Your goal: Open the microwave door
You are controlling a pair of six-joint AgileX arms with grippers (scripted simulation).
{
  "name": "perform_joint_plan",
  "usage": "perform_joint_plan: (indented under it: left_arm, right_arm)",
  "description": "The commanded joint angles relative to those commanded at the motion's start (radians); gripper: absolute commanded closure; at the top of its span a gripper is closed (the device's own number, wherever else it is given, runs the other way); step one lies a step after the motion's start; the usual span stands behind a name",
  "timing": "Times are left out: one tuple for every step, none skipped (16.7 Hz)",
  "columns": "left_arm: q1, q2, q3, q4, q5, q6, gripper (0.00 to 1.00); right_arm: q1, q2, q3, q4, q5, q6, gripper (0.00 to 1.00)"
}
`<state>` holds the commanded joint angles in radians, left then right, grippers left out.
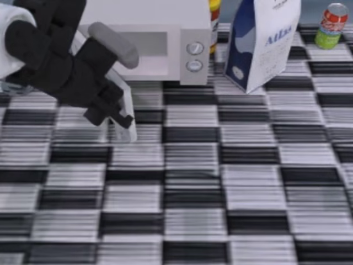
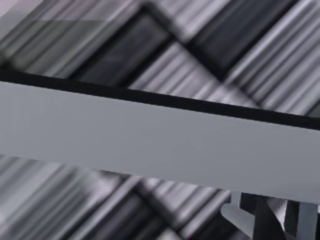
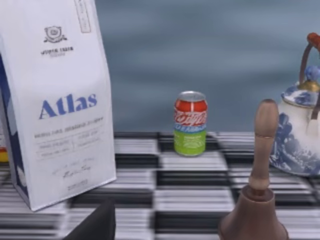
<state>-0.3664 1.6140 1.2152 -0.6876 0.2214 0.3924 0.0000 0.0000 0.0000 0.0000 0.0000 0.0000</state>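
Standing at the far left of the black-and-white checkered table [image 1: 220,165], the light grey boxy microwave [image 1: 165,22] shows its two round silver knobs [image 1: 194,57] at the right of its front. Its thin, light grey microwave door [image 1: 126,110] is swung out toward the near side, hinged at the left — its free edge points down the table. The left gripper [image 1: 118,118] sits right at that free edge of the door, black fingers against the panel; whether they are spread or pinched I cannot tell. The left wrist view shows the door's grey edge [image 2: 160,140] crossing close in front.

To the right of the oven stand a blue-and-white carton [image 1: 265,38] and, farther right, a red-and-green can [image 1: 332,25]. The right arm itself is out of the top view — its wrist camera looks at the carton, the can, a brown wooden bell [image 3: 257,200] and a blue-and-white kettle [image 3: 300,130].
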Motion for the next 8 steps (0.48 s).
perform_joint_plan:
  left_arm:
    - [0.012, -0.001, -0.006, -0.010, 0.012, 0.028, 1.00]
    - [0.024, -0.003, -0.013, -0.021, 0.025, 0.057, 1.00]
    - [0.036, -0.006, -0.018, -0.030, 0.038, 0.085, 1.00]
    - [0.048, -0.012, -0.021, -0.035, 0.050, 0.109, 1.00]
    - [0.056, -0.018, -0.021, -0.037, 0.059, 0.127, 1.00]
    - [0.060, -0.023, -0.019, -0.036, 0.065, 0.136, 1.00]
    - [0.060, -0.023, -0.019, -0.036, 0.065, 0.137, 1.00]
    - [0.060, -0.023, -0.019, -0.036, 0.065, 0.137, 1.00]
  right_arm:
    - [0.000, 0.000, 0.000, 0.000, 0.000, 0.000, 0.00]
    - [0.000, 0.000, 0.000, 0.000, 0.000, 0.000, 0.00]
    - [0.000, 0.000, 0.000, 0.000, 0.000, 0.000, 0.00]
    - [0.000, 0.000, 0.000, 0.000, 0.000, 0.000, 0.00]
    - [0.000, 0.000, 0.000, 0.000, 0.000, 0.000, 0.00]
    - [0.000, 0.000, 0.000, 0.000, 0.000, 0.000, 0.00]
    - [0.000, 0.000, 0.000, 0.000, 0.000, 0.000, 0.00]
    - [0.000, 0.000, 0.000, 0.000, 0.000, 0.000, 0.00]
